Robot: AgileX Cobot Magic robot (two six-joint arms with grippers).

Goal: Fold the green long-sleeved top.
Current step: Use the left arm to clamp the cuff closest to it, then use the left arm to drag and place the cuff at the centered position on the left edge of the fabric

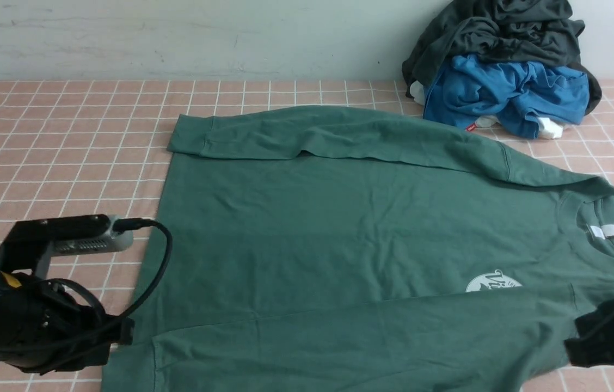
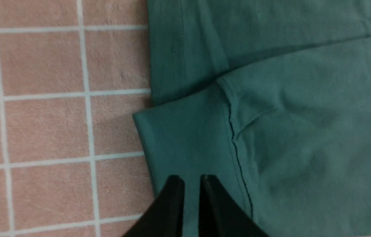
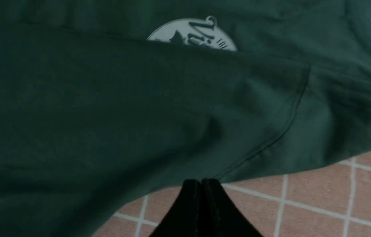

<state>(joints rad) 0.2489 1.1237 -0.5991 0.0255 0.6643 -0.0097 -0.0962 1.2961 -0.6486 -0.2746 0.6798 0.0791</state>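
Dark-green long-sleeved crew-neck sweatshirt [image 1: 307,218], spread chest up between the two pairs of jaws, with both sleeves laid across the body. The long axis, ribbed hem [image 2: 165,65] to crew neckline [image 1: 598,209], runs crosswise from the left jaws' side to the right jaws' side; the fold lines of the far sleeve [image 1: 339,136] and near sleeve [image 1: 307,348] roughly follow it.

Left gripper [image 2: 192,177]: fingertips slightly parted, nothing visibly pinched, poised over the ribbed cuff [image 2: 185,138] of the near sleeve. The cuff's seam lies just beside the fingertips, on the side toward the right arm; the hem lies ahead of the jaws. Whether the tips touch the cloth cannot be told.

Right gripper [image 3: 200,180]: fingertips together, no fabric evident between them, at the sweatshirt's near edge beside the shoulder seam [image 3: 271,141]. The neckline lies ahead of these jaws and farther outward; the round chest logo [image 1: 492,280] lies ahead and inward.

Governing relation: the left arm is nearer the cuff and hem, the right arm nearer the shoulder and neck. With the sleeves in, the next fold would probably be of the body, the left jaws needing to open wider and take the cuff-and-hem end together.
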